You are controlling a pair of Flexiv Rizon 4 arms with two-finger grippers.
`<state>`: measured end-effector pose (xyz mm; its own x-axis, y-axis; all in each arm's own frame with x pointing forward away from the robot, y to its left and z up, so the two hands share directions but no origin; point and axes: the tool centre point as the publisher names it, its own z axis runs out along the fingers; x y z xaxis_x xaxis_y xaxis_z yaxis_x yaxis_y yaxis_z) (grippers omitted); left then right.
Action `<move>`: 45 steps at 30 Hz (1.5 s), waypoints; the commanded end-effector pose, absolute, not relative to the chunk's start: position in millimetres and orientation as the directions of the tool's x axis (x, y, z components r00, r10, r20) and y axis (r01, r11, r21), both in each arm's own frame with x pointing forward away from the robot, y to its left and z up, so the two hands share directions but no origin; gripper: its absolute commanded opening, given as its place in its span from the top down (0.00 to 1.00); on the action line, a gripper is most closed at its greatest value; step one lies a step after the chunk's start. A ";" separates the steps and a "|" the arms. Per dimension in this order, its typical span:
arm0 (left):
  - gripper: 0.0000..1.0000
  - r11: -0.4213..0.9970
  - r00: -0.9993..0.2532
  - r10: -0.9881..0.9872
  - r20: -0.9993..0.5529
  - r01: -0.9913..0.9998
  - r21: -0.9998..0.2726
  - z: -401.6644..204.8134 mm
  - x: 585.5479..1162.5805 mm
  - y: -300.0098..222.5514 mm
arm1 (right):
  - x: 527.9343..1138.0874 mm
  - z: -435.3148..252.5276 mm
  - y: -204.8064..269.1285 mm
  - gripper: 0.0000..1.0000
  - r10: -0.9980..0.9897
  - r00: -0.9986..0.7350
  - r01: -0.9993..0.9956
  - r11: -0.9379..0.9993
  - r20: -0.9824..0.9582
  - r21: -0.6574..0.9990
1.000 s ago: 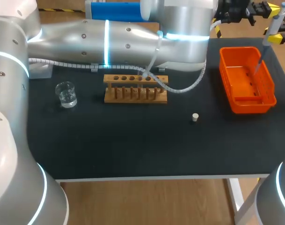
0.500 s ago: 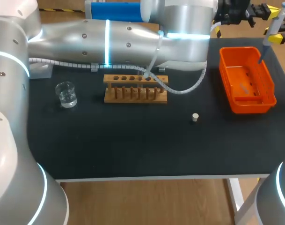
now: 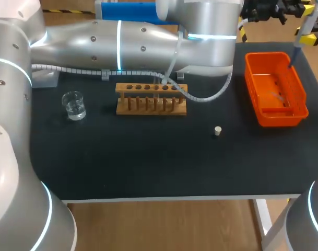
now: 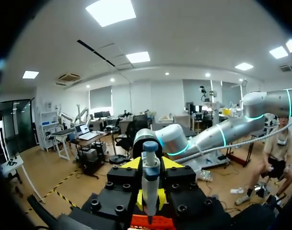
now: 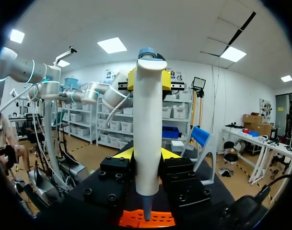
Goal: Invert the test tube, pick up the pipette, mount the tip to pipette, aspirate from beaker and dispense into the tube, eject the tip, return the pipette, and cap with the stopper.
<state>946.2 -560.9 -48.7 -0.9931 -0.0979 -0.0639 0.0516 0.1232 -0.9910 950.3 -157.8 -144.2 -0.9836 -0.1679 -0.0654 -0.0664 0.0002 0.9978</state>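
Observation:
My right gripper point(image 3: 311, 23) is shut on the white pipette point(image 3: 299, 39) and holds it upright above the far edge of the orange bin point(image 3: 276, 119). In the right wrist view the pipette point(image 5: 148, 134) stands between the right gripper's point(image 5: 148, 158) fingers, nozzle down over the bin. My left arm reaches across the table. Its left gripper point(image 3: 263, 11) is at the pipette's head point(image 4: 150, 182), fingers slightly apart, open. A faint thin piece point(image 3: 276, 97) lies on the bin's floor. Also on the table are the glass beaker point(image 3: 73, 104), the wooden rack point(image 3: 151, 107) and the small stopper point(image 3: 217, 130).
The left arm's long silver link point(image 3: 127, 44) hangs over the back of the table, above the rack. A grey cable point(image 3: 200, 97) loops down from it beside the rack. The black mat point(image 3: 148, 162) lies bare toward the front edge.
The thin tip that hung from the pipette's nozzle is gone from it. The pipette and both grippers have risen a little above the bin.

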 end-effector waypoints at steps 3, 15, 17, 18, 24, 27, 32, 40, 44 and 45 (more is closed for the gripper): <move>0.00 0.164 -0.997 -0.033 -0.074 0.067 -0.984 -31.1 945.6 -543.2 | 951.2 -142.2 -158.9 1.00 -0.172 -0.983 -0.067 0.005 -0.065 0.998; 0.00 0.221 -0.999 0.024 -0.043 0.047 -0.974 -29.1 935.6 -485.2 | 951.2 -142.2 -158.9 1.00 -0.172 -0.983 -0.067 0.005 -0.065 0.998; 0.00 0.227 -0.999 0.013 -0.033 0.035 -0.973 -31.6 932.2 -474.4 | 951.2 -142.2 -158.9 1.00 -0.172 -0.983 -0.067 0.005 -0.065 0.998; 0.00 0.231 -1.000 0.005 -0.028 0.028 -0.973 -33.6 929.9 -468.6 | 951.2 -142.2 -158.9 1.00 -0.172 -0.983 -0.067 0.005 -0.065 0.998; 0.00 0.234 -0.999 -0.035 -0.010 0.001 -0.972 -45.8 913.0 -437.5 | 951.2 -142.2 -158.9 1.00 -0.172 -0.983 -0.067 0.005 -0.065 0.998; 0.00 0.209 -0.998 -0.060 -0.001 -0.011 -0.978 -52.6 903.1 -421.2 | 951.2 -142.2 -158.9 1.00 -0.172 -0.983 -0.067 0.005 -0.065 0.998; 0.00 0.178 -0.995 -0.097 -0.002 -0.015 -0.984 -60.3 884.6 -393.9 | 951.2 -142.2 -158.9 1.00 -0.172 -0.983 -0.067 0.005 -0.065 0.998; 0.00 0.152 -0.991 -0.136 -0.017 -0.004 -0.988 -75.4 855.9 -357.9 | 951.2 -142.2 -158.9 1.00 -0.172 -0.983 -0.067 0.005 -0.065 0.998; 0.00 0.135 -0.987 -0.159 -0.013 -0.008 -0.991 -85.1 843.9 -343.1 | 951.2 -142.2 -158.9 1.00 -0.172 -0.983 -0.067 0.005 -0.065 0.998; 0.00 0.132 -0.987 -0.162 -0.013 -0.009 -0.991 -87.8 841.3 -339.4 | 951.2 -142.2 -158.9 1.00 -0.172 -0.983 -0.067 0.005 -0.065 0.998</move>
<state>856.4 -367.3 -83.9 -0.9920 -0.1264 -0.0054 -0.0230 0.2228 -0.9746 950.1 -157.7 -142.9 -0.9835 -0.1686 -0.0651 -0.0665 0.0028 0.9978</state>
